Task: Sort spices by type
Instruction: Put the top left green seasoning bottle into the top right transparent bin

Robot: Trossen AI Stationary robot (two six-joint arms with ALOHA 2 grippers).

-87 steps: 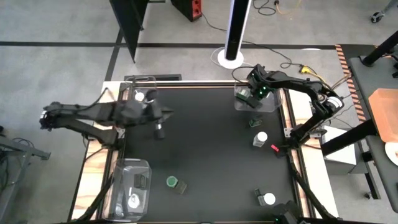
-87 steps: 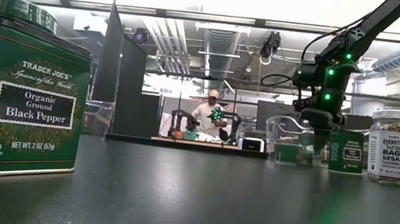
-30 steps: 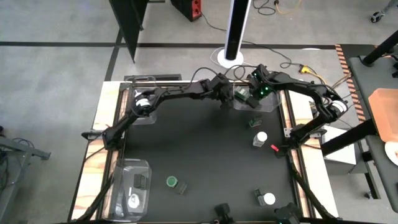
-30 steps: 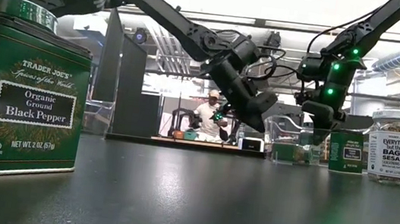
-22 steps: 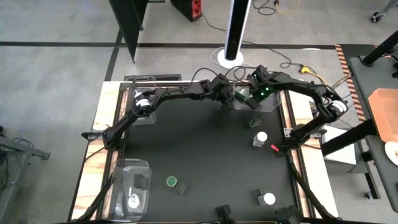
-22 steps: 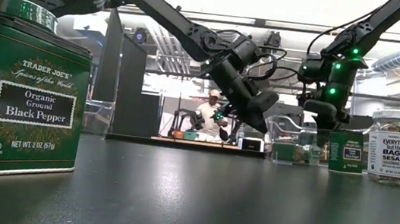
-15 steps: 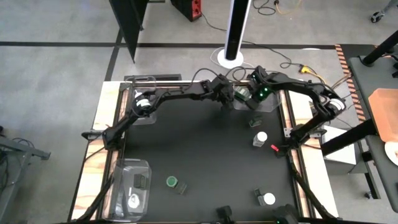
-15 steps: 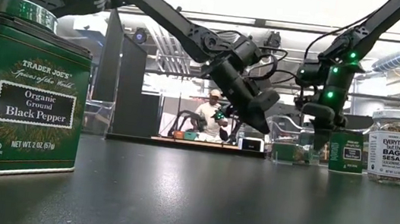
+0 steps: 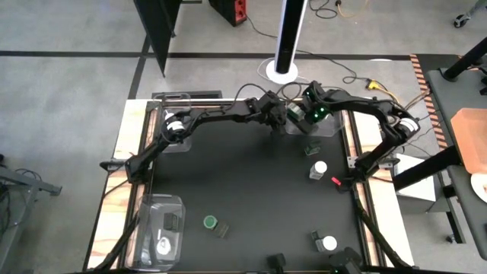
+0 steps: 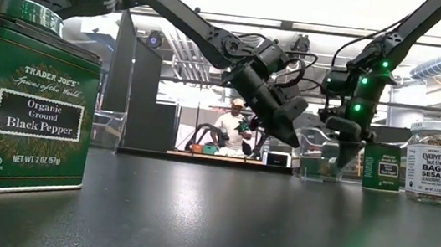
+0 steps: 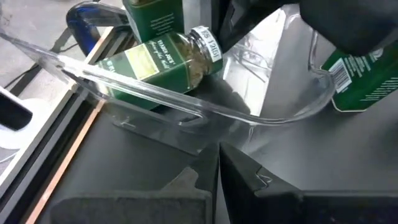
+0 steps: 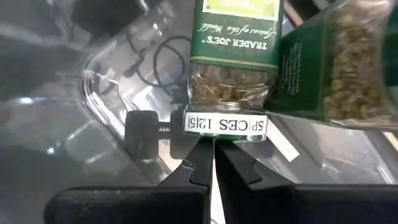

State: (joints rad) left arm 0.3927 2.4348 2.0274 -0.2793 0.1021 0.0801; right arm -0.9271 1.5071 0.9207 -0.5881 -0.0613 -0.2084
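Where grippers meet, jars [image 11: 163, 59] in tray [image 9: 329, 128]

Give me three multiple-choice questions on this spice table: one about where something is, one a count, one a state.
1. The left tool and right tool are at:
A. the near-left tray
B. the far-right clear tray
C. the table's middle

2. White-lidded jars loose on the mat:
A. two
B. five
C. none

3. The left tool is:
A. wide open
B. shut, empty
C. gripping a tin

Answers:
1. B, both arms reach to that tray.
2. A, two white lids lie outside the trays.
3. B, its fingers meet with nothing between them.
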